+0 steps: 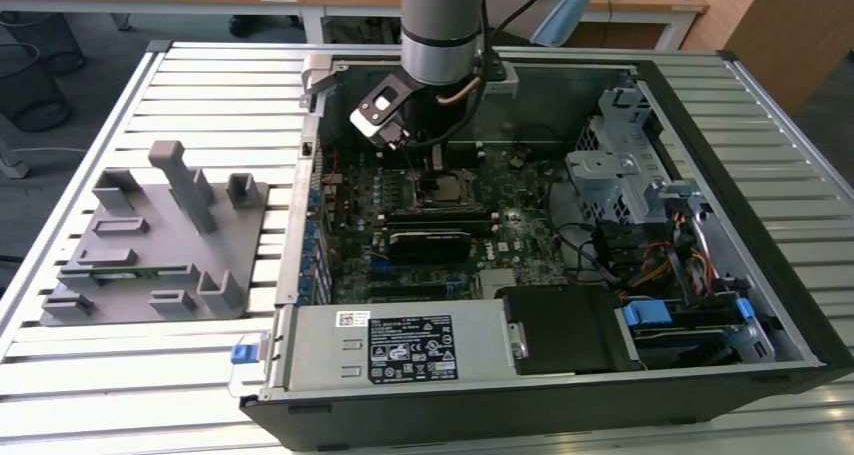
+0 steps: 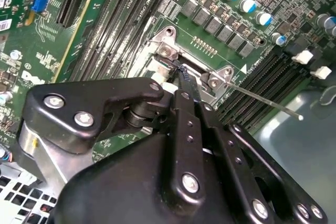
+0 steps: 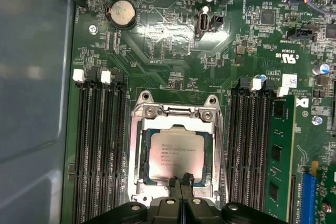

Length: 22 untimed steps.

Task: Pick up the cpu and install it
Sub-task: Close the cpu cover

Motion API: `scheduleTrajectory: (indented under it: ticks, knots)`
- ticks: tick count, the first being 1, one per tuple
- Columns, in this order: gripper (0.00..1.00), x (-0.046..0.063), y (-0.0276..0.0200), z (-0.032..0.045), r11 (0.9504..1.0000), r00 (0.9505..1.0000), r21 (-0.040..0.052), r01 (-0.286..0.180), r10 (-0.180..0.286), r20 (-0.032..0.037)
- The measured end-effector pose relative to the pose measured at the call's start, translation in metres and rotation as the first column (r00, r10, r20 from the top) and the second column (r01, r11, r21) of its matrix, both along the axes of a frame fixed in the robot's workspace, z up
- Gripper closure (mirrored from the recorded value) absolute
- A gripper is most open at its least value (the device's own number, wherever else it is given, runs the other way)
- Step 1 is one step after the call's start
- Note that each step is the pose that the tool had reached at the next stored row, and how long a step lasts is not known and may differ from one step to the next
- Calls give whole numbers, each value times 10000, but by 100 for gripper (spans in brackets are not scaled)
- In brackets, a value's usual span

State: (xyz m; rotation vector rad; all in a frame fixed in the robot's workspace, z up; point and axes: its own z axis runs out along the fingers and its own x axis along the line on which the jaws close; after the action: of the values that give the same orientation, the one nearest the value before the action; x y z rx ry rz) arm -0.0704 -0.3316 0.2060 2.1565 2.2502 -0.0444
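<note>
The claw (image 1: 431, 165) is hanging inside the open computer case (image 1: 534, 410). From my desk I am seeing its two fingers pressed together with nothing between them. In the first wrist view the closed tips of the claw (image 3: 181, 178) are overlapping one edge of the cpu (image 3: 176, 153), which is lying flat in the socket (image 3: 137, 129). I cannot tell whether they are touching it.

Going across the exterior view from its left, one gray fixture (image 1: 174, 245) is sitting on the slatted table (image 1: 200, 95), and one green memory stick (image 1: 134, 271) is resting low in it. Next comes the case, where the cpu (image 1: 447, 187) is showing just below the claw, in the middle of the motherboard (image 1: 521, 225). One silvery power supply (image 1: 400, 347) is sitting along the near edge. One drive cage (image 1: 621, 165) is standing toward the exterior view's right.

In the first wrist view I am counting one coin cell (image 3: 122, 13), two banks of memory slots flanking the socket, and one installed memory module (image 3: 275, 166).

In the second wrist view the claw (image 2: 181, 73) and its black linkage are covering most of the socket (image 2: 167, 50). One thin lever (image 2: 262, 100) is sticking out past it.
</note>
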Motion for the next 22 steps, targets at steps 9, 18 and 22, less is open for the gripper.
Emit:
scheduleTrajectory:
  ticks: [9, 18, 22]
  knots:
    - [89, -5, 2, -72, 10000, 10000, 0, 0, 0, -1]
    - [89, -7, 3, -35, 10000, 10000, 9, -1, 1, 5]
    - [89, -8, 2, 60, 10000, 10000, 5, -1, 1, 0]
